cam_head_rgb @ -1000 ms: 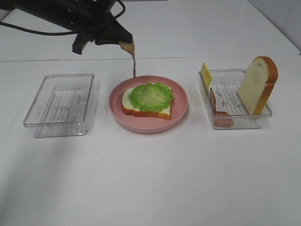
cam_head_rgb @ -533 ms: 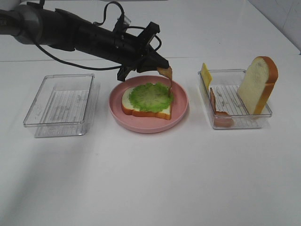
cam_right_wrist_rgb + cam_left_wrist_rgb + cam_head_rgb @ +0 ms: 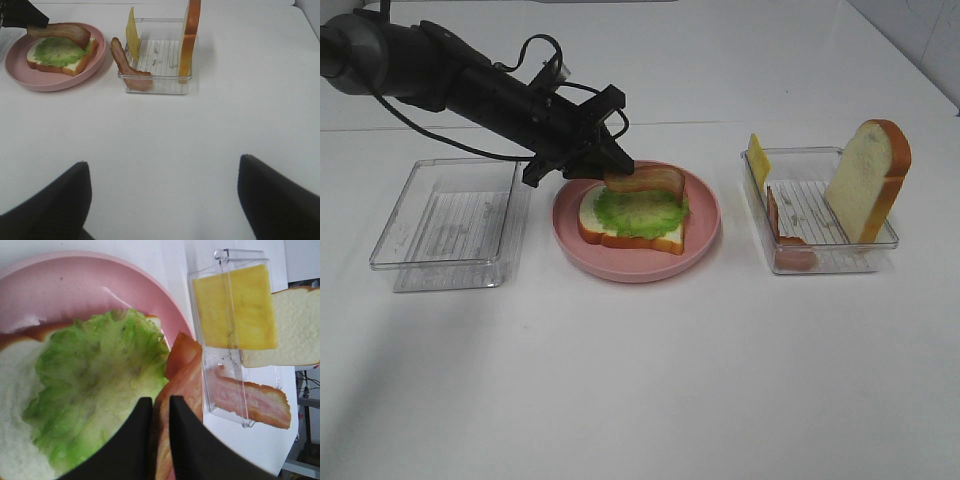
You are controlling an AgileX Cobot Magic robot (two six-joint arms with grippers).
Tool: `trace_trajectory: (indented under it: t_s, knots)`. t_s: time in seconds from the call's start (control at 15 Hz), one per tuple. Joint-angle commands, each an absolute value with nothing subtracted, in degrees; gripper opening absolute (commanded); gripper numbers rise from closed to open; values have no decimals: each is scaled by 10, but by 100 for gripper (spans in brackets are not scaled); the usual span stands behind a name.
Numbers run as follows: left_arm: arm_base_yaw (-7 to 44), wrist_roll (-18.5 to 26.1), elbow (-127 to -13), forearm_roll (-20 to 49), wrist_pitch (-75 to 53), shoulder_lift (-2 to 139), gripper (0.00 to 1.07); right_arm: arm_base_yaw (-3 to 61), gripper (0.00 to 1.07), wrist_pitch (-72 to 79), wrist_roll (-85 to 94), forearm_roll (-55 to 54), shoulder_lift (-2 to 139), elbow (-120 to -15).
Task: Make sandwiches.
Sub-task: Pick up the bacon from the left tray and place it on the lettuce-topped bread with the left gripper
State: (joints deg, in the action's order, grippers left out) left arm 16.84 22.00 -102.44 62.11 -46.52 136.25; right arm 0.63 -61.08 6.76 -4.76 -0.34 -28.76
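Sandwich so far: white bread slice with orange-brown crust [image 3: 592, 216] flat on round pink plate [image 3: 705, 215], green ruffled lettuce leaf [image 3: 638, 212] on top, brown bacon strip [image 3: 650, 180] across the lettuce. Left pincer [image 3: 156, 405] is at one end of the strip, jaws nearly together, that end in the narrow gap with the fingers opening to let go of it. Left arm [image 3: 470, 80] is stretched out low from the far left, slanting down, with the pincer over the plate's far edge.

Beyond the pincer tips: clear plastic rectangular tray [image 3: 820, 262] with yellow cheese slice [image 3: 758, 160] on edge, second bread slice [image 3: 865, 180] upright, second bacon strip [image 3: 785, 235] against its wall. Behind the pincer, beneath the arm: other clear tray [image 3: 450, 272].

Right pincer [image 3: 162, 162] gapes wide, holds nothing, over white desk [image 3: 640, 380], well apart from the plate.
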Motion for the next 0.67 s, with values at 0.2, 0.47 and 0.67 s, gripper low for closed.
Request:
trace_trajectory:
  t_s: [0.2,0.47,0.67]
  knots:
    - [170,215,-1045,589,-478,1346,61,2,76,-606,71,-50,-10,-287]
    - [170,184,-1056,561,-492,1319,63,2,76,-606,71,-50,-10,-287]
    - [172,124,-1056,465,-501,1285,87,2,76,-606,71,-50,-10,-287]
